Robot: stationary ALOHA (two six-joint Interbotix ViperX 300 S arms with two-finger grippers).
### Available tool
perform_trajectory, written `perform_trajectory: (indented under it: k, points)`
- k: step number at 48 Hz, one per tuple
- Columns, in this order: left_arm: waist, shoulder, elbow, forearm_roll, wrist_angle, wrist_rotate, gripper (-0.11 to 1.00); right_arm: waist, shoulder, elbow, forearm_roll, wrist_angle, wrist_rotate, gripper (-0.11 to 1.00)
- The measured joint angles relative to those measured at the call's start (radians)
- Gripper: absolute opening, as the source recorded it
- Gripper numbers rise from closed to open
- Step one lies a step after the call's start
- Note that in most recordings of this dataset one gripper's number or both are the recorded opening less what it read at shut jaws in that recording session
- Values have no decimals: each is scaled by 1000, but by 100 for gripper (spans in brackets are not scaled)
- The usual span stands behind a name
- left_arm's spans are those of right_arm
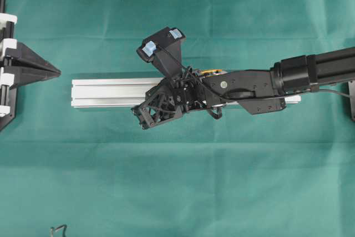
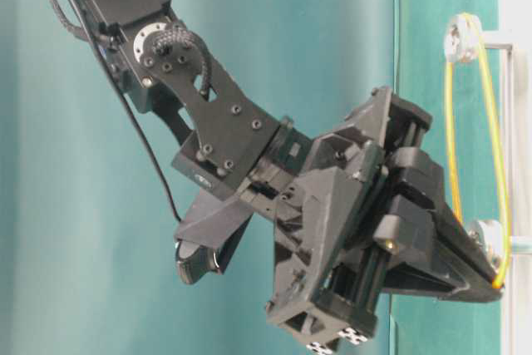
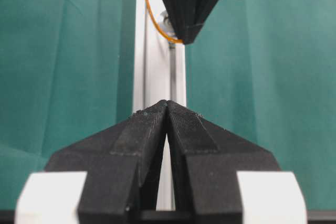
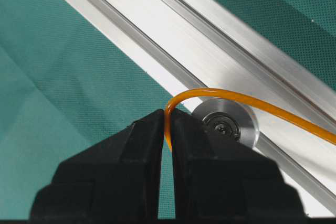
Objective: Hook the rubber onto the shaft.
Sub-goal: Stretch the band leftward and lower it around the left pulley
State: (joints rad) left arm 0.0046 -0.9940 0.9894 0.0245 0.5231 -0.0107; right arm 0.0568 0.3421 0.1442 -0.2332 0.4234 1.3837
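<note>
Overhead, thin orange rubber [image 4: 247, 100], round metal shaft [image 4: 226, 123], ribbed aluminium rail [image 1: 108, 92]

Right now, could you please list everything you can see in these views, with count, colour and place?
rubber band: one, orange, looped over the far pulley and pinched near the closer one.
pulleys: two, silver, on top of the rail, one far and one near the gripper tips.
aluminium rail: one, silver, lying along the middle of the cloth.
wire scrap: one, dark, at the bottom left edge of the overhead view.
cloth: one, green, covering the table.
left gripper: one, black, shut on nothing, pointing at the rail's end.
right gripper: one, black, shut on the rubber band beside the near pulley.
</note>
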Motion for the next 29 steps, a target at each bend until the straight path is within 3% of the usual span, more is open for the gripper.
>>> perform_trajectory:
  k: [29]
  points:
    - [0, 2, 0, 0, 0, 0, 2, -5, 9, -5, 11, -3, 0, 7]
